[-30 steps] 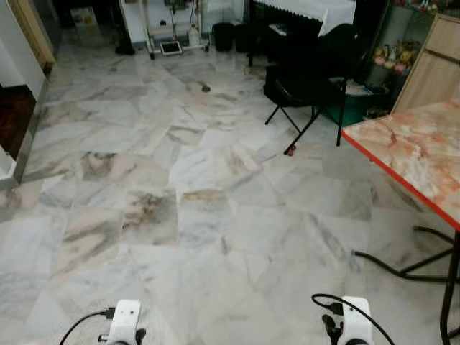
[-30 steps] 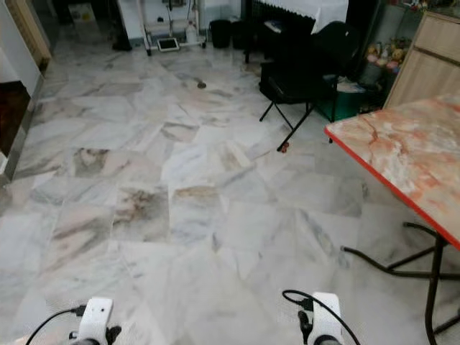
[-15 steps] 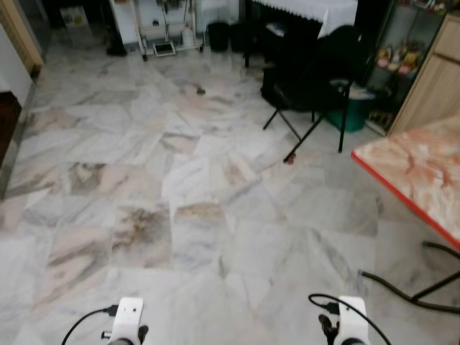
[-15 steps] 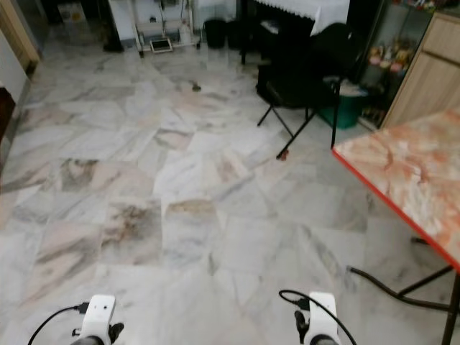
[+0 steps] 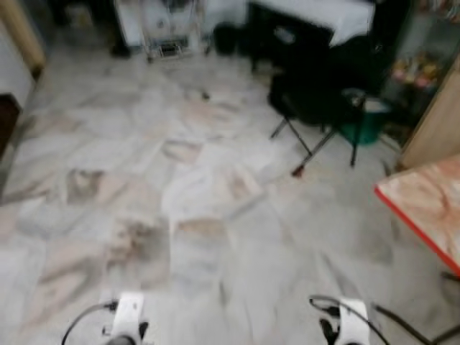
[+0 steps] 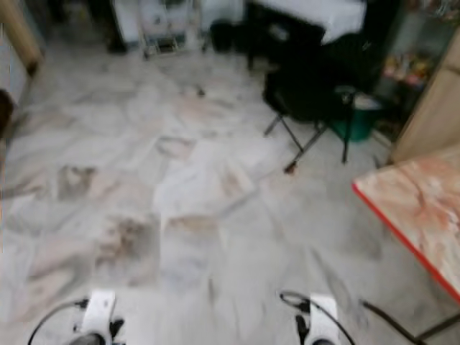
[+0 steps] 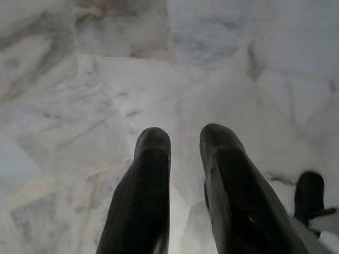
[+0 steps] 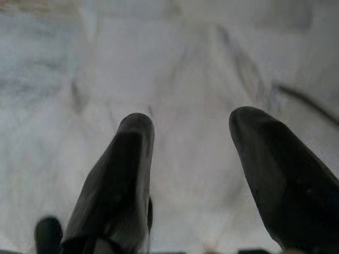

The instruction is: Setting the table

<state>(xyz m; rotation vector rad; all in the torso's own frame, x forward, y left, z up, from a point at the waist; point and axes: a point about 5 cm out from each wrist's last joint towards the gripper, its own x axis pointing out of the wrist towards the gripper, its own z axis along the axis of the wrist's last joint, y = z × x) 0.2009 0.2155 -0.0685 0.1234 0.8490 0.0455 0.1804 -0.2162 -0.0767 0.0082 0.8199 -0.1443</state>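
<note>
- Both grippers hang low over the marble floor [image 5: 215, 187], each empty: the left gripper [image 7: 184, 136] has its two black fingers a narrow gap apart, nothing between them.
- Right gripper [image 8: 192, 124] has its fingers spread wide, with bare floor showing in the gap.
- Near the bottom of the head views, the white wrists of the left arm [image 5: 128, 316] and right arm [image 5: 353, 320] show, each with a black cable.
- At the right stands the table [image 5: 430, 205], its top marbled in orange and cream with a red edge, on dark legs.
- Far right of centre is a black folding chair [image 5: 316, 93], with a green bin [image 5: 370, 126] just beside it.
- Head views are blurred.
</note>
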